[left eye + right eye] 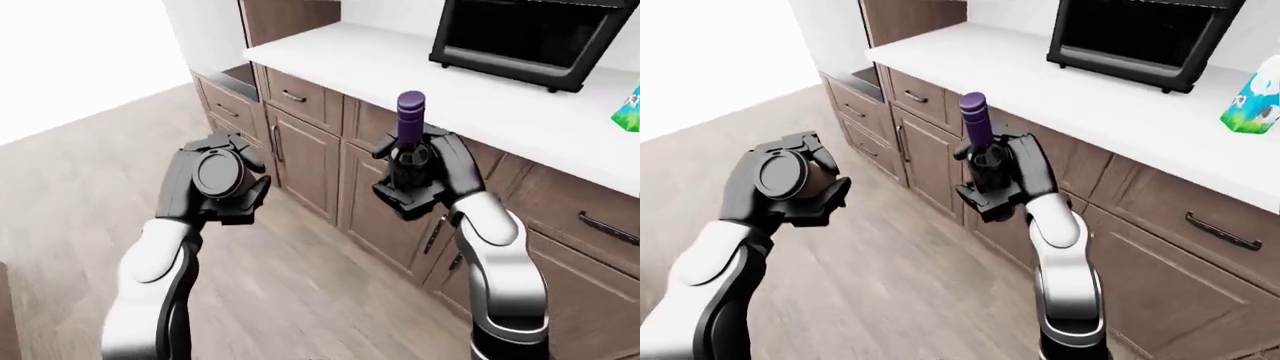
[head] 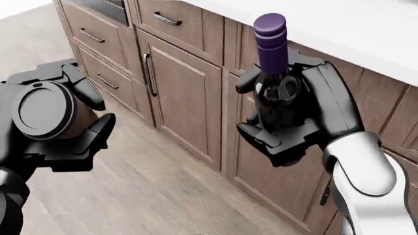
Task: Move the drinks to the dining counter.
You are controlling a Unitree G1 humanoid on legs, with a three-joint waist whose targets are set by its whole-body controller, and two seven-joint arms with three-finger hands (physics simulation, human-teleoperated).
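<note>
My right hand (image 2: 287,115) is shut on a dark wine bottle (image 2: 274,83) with a purple cap, held upright over the wood floor beside the cabinets. My left hand (image 2: 52,127) is shut on a brown cup with a dark lid (image 2: 40,108), held with the lid facing the camera. Both show in the left-eye view too, the bottle (image 1: 408,142) on the right and the cup (image 1: 220,174) on the left. A blue-green milk carton (image 1: 1252,101) stands on the white counter (image 1: 1090,97) at the right edge of the right-eye view.
A black microwave (image 1: 1140,34) sits on the white counter at the top. Brown cabinets and drawers (image 1: 1160,225) run diagonally below it. Wood floor (image 1: 90,172) spreads to the left. A dark recessed drawer (image 1: 238,79) shows at the cabinet run's far end.
</note>
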